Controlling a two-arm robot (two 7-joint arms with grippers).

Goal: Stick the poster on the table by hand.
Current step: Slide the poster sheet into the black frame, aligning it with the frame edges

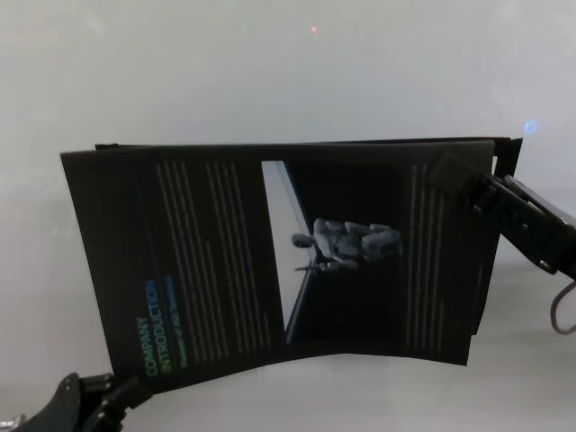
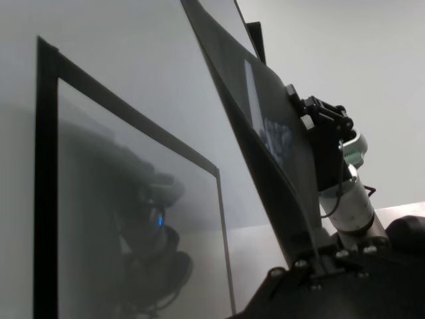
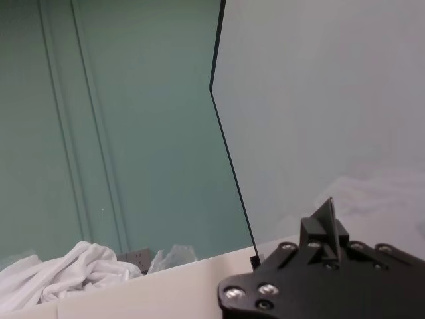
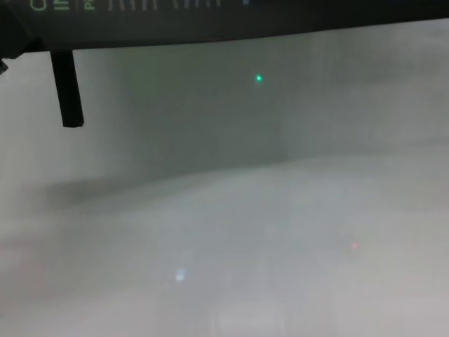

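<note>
The poster (image 1: 279, 256) carries a teal heading, "COMPANY INTRODUCTION", running sideways near its 7 o'clock corner in the head view. A smaller teal line beside it and the columns of white print are too small to read.

My poster (image 1: 270, 261) fills the middle of the frame, a black sheet over the pale table (image 1: 270, 72), its teal "COMPANY INTRODUCTION" heading running up the lower left part. A pale strip and a grey figure sit at its centre. My right gripper (image 1: 454, 175) reaches in from the right edge onto the sheet's upper right corner. My left gripper (image 1: 90, 400) sits at the bottom left, by the poster's lower left corner.
</note>
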